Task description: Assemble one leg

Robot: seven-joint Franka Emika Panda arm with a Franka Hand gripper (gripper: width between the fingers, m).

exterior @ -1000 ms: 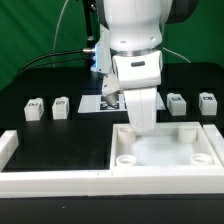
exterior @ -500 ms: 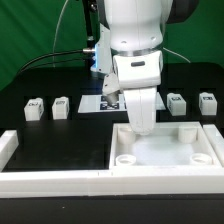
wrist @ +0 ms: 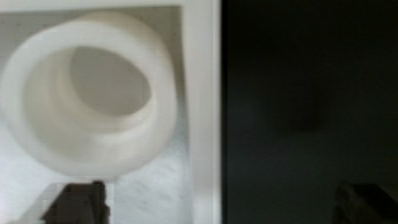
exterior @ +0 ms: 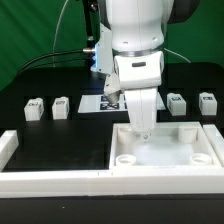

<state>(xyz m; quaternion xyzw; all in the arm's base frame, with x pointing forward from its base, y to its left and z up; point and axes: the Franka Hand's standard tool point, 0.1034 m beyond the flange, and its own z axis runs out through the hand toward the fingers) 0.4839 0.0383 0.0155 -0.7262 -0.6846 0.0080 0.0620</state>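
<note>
Hovering over the white tray part [exterior: 170, 150] in the lower centre of the exterior view, the gripper [exterior: 143, 133] points straight down and holds nothing. In the wrist view its fingertips [wrist: 75, 205] stand wide apart. Only the tray floor, one round corner socket [wrist: 89, 80] and the dark table [wrist: 302, 100] lie below them.

**Location of the part.** Four legs sit on the table in a row across the middle of the exterior view:
- the outer left leg [exterior: 32, 108] and the inner left leg [exterior: 61, 106] at the exterior view's left;
- the inner right leg [exterior: 177, 103] and the outer right leg [exterior: 207, 102] at the exterior view's right.

The marker board [exterior: 100, 103] lies between the two pairs. No leg is in the tray, and all are well apart from the gripper. The inner right leg appears nearest.

**Handling.** Each leg looks like a small, rigid plastic block, probably light and not fragile. Its smooth faces may slip under a light grip.

**Where to grip.**
- Take hold across the narrow width, on two flat opposite faces.
- Keep the end that enters the socket free.
- The legs of a pair sit near each other, so place one finger in the gap without nudging the neighbour.
</note>
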